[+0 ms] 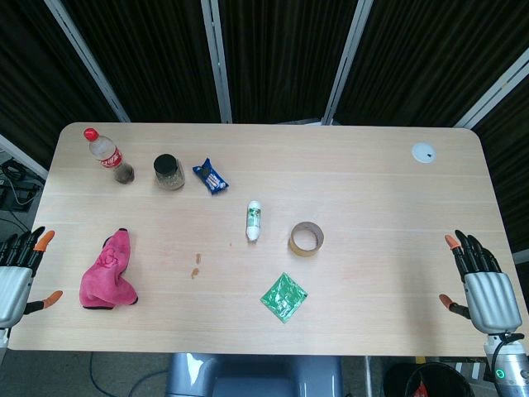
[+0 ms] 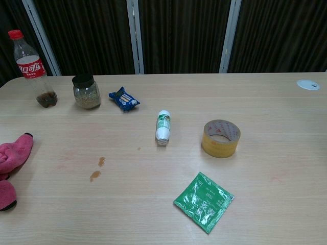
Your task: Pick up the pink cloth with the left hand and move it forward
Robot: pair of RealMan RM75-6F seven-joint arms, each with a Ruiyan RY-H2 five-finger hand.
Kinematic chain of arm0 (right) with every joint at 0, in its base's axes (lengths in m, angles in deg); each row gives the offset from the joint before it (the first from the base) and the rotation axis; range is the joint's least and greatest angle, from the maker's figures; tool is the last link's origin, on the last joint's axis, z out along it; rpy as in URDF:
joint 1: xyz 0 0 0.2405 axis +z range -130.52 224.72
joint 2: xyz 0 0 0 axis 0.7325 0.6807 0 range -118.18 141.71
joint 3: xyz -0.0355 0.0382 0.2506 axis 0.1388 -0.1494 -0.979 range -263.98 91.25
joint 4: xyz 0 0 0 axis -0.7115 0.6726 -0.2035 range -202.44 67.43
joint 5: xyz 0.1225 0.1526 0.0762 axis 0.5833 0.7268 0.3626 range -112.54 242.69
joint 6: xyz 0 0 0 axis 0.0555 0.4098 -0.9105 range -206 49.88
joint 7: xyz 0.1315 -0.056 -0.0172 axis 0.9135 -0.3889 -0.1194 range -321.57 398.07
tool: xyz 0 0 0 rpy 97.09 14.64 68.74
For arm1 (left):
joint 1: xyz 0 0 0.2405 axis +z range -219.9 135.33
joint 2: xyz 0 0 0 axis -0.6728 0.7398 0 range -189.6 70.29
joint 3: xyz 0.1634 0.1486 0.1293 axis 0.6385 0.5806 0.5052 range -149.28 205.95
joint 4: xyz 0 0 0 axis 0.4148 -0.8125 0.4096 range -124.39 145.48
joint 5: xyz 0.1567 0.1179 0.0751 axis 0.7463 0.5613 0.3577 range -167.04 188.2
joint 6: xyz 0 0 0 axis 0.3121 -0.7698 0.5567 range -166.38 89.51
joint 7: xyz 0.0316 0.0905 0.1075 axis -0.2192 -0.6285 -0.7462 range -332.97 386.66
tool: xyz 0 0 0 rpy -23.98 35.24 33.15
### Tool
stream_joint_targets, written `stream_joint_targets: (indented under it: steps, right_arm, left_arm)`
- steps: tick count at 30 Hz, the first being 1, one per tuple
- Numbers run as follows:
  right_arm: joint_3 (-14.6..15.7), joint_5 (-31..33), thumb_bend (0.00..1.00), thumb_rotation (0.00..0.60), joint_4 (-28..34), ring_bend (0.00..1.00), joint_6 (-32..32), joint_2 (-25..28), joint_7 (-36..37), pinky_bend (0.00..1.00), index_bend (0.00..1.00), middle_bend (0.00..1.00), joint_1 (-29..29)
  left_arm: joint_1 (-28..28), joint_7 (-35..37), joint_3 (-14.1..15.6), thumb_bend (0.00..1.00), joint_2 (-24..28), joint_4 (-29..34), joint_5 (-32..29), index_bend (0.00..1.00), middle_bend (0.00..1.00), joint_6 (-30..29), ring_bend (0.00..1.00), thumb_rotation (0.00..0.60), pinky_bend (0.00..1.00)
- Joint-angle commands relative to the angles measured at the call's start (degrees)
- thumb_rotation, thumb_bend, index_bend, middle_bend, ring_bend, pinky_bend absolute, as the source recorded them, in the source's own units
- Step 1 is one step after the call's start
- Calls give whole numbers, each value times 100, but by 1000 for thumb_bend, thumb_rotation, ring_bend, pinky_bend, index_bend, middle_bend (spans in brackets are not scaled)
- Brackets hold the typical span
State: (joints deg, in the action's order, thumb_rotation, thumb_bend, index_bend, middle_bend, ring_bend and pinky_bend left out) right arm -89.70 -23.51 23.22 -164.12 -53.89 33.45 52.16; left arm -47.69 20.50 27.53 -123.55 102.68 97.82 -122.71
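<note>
1. We see the pink cloth (image 1: 108, 274) lying crumpled on the table (image 1: 372, 165) near its left front corner, untouched.
2. Our left hand (image 1: 16, 269) hovers just off the table's left edge, near the cloth but apart from it, fingers spread and empty.
3. Our right hand (image 1: 479, 281) sits at the right edge, fingers likewise apart, holding nothing.
4. Further back stand a cola bottle (image 1: 107, 155) and a jar (image 1: 169, 172); its contents look like grain, though we cannot be sure.
5. A tape roll (image 1: 306, 238) and a green packet (image 1: 284, 297) lie mid-table.

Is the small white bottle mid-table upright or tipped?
Tipped. The white bottle lies on its side on the table, its length running away from the robot, between the blue packet and the tape roll.
</note>
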Motion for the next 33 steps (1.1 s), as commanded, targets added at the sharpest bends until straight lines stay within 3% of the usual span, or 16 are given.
stream_joint_targets:
  steps: [1,25,33]
  right_arm:
    - [-4,13,0,600,3,0,3,-1,3,164,0,0,-1]
    - [10,97,0,600,75,0,99,46,-2,164,0,0,2]
    - [18,73,0,600,107,0,95,38,6,164,0,0,5]
  left_arm:
    - [-6,-13,5,0,0,-2,-14,0,0,26,0,600,0]
    - [-105,-407,160,0,157,255,-272,2,0,571,0,600,0]
    - [-367,-1180,302,1,223,536,-749,137,0,1417,0,600,109]
